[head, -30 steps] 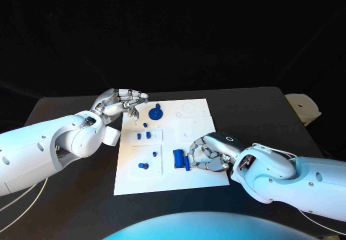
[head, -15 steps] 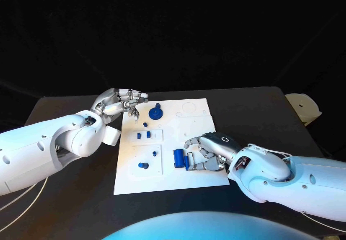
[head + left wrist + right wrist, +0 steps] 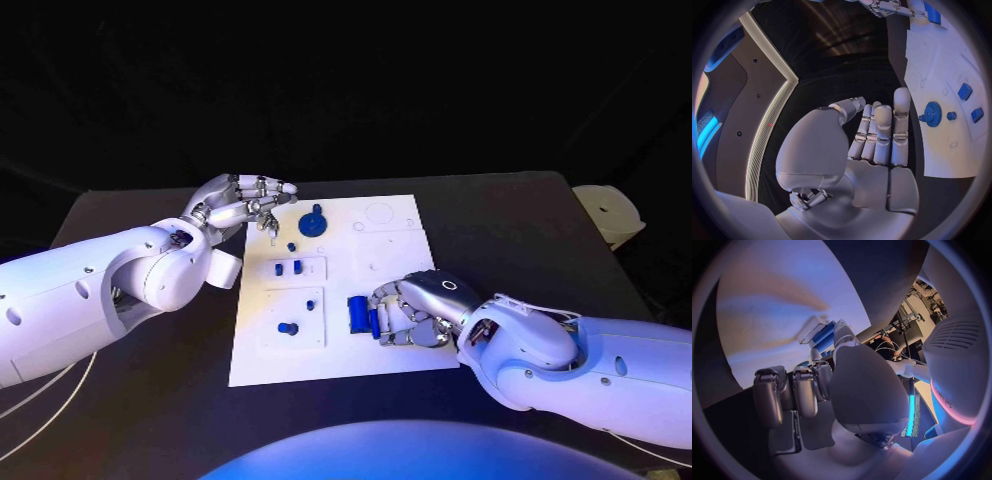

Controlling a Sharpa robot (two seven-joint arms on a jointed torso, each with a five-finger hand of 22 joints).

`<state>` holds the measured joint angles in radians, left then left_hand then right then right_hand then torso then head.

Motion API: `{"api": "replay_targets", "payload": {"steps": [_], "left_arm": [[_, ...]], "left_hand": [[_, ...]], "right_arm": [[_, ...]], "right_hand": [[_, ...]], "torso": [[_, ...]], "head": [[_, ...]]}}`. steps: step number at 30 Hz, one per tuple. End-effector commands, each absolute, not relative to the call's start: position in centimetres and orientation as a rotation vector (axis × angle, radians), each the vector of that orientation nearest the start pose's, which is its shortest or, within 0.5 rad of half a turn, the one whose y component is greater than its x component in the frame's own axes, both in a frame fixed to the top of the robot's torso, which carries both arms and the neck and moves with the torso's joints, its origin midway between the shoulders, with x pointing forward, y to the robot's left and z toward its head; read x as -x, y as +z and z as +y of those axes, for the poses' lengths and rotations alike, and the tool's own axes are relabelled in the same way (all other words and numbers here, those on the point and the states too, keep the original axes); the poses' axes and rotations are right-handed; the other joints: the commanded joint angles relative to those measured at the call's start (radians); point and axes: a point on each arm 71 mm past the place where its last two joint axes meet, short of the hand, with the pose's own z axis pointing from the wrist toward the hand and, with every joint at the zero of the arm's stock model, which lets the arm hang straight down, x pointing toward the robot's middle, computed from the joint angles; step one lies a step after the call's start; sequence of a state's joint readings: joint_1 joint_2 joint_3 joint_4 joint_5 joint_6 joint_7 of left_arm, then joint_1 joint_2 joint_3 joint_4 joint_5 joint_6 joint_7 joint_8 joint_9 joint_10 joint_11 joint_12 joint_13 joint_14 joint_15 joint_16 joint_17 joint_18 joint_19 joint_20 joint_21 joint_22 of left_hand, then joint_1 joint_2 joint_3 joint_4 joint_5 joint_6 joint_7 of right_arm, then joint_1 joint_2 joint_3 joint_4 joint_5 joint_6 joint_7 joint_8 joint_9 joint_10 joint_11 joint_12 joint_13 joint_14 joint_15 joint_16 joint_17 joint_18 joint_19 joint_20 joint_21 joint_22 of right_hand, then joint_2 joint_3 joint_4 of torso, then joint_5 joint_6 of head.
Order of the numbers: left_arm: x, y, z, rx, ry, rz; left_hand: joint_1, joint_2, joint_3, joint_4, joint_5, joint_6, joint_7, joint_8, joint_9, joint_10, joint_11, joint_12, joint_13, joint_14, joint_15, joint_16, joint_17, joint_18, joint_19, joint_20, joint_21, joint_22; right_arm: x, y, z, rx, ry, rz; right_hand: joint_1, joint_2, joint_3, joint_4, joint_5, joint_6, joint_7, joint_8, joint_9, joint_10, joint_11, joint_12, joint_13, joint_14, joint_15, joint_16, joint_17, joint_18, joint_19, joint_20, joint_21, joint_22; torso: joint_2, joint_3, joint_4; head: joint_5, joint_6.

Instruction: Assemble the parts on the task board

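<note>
We are holding our left hand (image 3: pixel 238 203) at the board's (image 3: pixel 404 355) far left corner, fingers loosely curled and grasping nothing, just beside the gear (image 3: pixel 313 222). Moving right, two small blocks (image 3: pixel 289 269) are sitting in a recess, and a peg (image 3: pixel 287 328) is standing nearer us. Further right, our right hand (image 3: pixel 411 312) is reaching over the long block (image 3: pixel 356 314) and the thin bar (image 3: pixel 374 322) beside it; fingertips are touching them, but we cannot tell whether anything is actually gripped. We judge the step in hand is picking up one of these two parts. Next we need a firm pinch, then a lift toward its seat.
</note>
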<state>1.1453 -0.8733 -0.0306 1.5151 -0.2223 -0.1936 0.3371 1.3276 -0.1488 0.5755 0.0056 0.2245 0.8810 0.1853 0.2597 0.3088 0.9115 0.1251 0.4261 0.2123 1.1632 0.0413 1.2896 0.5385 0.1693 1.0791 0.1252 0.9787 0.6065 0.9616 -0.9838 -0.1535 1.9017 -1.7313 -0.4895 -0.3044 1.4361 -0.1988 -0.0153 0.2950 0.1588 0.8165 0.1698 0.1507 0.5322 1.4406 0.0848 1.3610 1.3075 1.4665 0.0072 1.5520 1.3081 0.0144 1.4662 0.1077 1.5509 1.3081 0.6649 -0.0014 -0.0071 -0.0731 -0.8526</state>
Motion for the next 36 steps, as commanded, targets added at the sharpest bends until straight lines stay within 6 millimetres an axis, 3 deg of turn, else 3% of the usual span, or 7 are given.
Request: {"api": "replay_targets", "payload": {"steps": [1, 27, 36], "left_arm": [[-47.68, -20.05, 21.44, 0.910, -1.545, 1.606], [-47.65, -20.06, 21.41, 0.910, -1.546, 1.609], [-47.65, -20.06, 21.40, 0.911, -1.545, 1.611]], "left_hand": [[-0.001, -0.005, 0.005, 0.001, 0.004, -0.006, 0.003, 0.004, 0.001, -0.008, 0.000, 0.005, -0.001, -0.002, 0.004, 0.004, -0.002, 0.016, 0.001, 0.007, -0.005, -0.001], [-0.001, -0.005, 0.005, 0.001, 0.004, -0.006, 0.003, 0.004, 0.001, -0.008, 0.000, 0.005, -0.001, -0.002, 0.004, 0.004, -0.002, 0.016, 0.001, 0.007, -0.005, -0.001], [-0.001, -0.005, 0.005, 0.001, 0.004, -0.006, 0.003, 0.004, 0.001, -0.008, 0.000, 0.005, -0.001, -0.002, 0.004, 0.004, -0.002, 0.016, 0.001, 0.007, -0.005, -0.001]], "right_arm": [[-33.58, -26.67, -16.62, 0.243, 0.694, 1.744], [-33.91, -27.37, -16.22, 0.219, 0.661, 1.746], [-33.76, -27.53, -15.84, 0.218, 0.672, 1.750]], "right_hand": [[0.000, 0.013, -0.001, -0.002, 0.007, 0.008, 0.000, 0.007, 0.002, 0.004, 0.000, 0.004, 0.146, 0.096, 0.004, 0.004, 0.234, -0.011, 0.100, 0.005, 0.006, 0.259], [-0.023, 0.024, 0.000, -0.002, 0.023, 0.025, -0.006, 0.020, 0.003, 0.006, -0.005, 0.010, 0.146, 0.096, 0.000, 0.003, 0.232, -0.011, 0.100, 0.002, 0.006, 0.259], [-0.025, 0.026, 0.001, -0.002, 0.023, 0.031, -0.008, 0.024, 0.004, 0.007, -0.006, 0.011, 0.146, 0.096, -0.002, 0.003, 0.231, -0.011, 0.100, 0.001, 0.006, 0.259]], "torso": [[0.000, -0.0004, 0.0000], [0.000, 0.0001, 0.0021], [0.000, -0.0001, -0.0003]], "head": [[0.000, -0.001], [0.003, -0.005], [0.004, -0.007]]}}
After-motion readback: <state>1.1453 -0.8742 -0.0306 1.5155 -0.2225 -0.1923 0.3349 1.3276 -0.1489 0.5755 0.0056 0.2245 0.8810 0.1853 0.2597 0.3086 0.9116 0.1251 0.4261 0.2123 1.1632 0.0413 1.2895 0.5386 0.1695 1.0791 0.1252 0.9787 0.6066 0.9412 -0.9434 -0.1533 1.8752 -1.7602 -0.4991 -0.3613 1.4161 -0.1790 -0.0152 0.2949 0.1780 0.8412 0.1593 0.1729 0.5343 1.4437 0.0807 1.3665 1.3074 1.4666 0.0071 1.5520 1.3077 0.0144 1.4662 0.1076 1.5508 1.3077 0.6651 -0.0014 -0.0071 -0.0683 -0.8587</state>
